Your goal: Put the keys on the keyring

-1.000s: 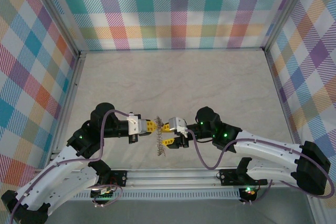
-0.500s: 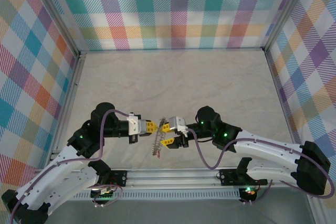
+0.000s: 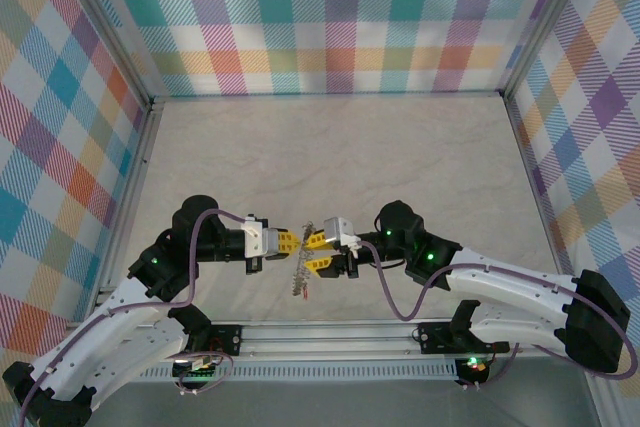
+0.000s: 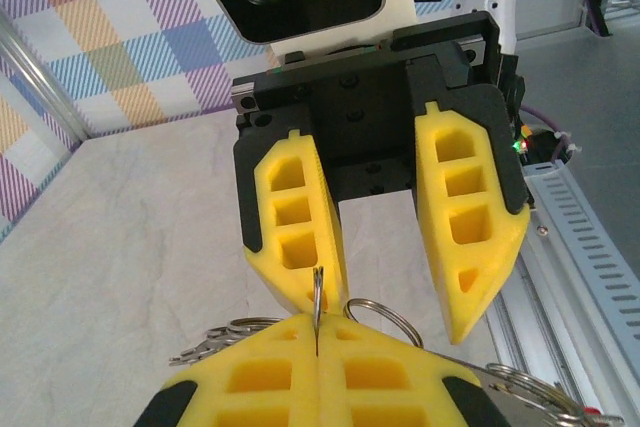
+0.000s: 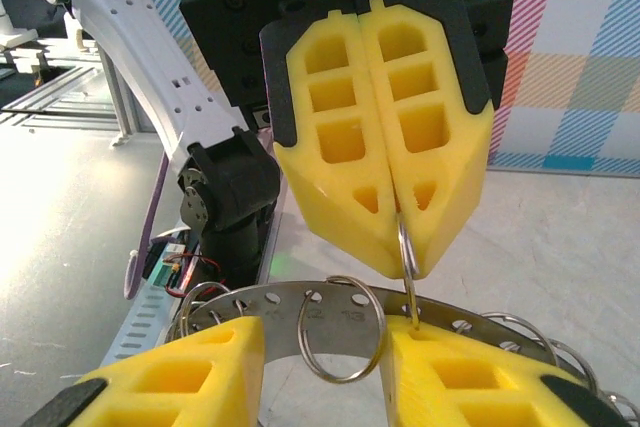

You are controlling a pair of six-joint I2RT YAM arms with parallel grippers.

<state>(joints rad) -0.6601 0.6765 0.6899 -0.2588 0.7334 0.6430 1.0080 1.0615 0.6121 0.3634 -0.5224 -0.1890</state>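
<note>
Our left fingers point(image 5: 335, 177), together, pinch the ring point(image 5: 406, 265) edge-on; it stands beside one of our parted right fingers point(image 5: 440, 357), off-centre.

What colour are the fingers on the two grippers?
Bright yellow on both the left gripper and the right gripper; the right wrist view shows it best.
</note>
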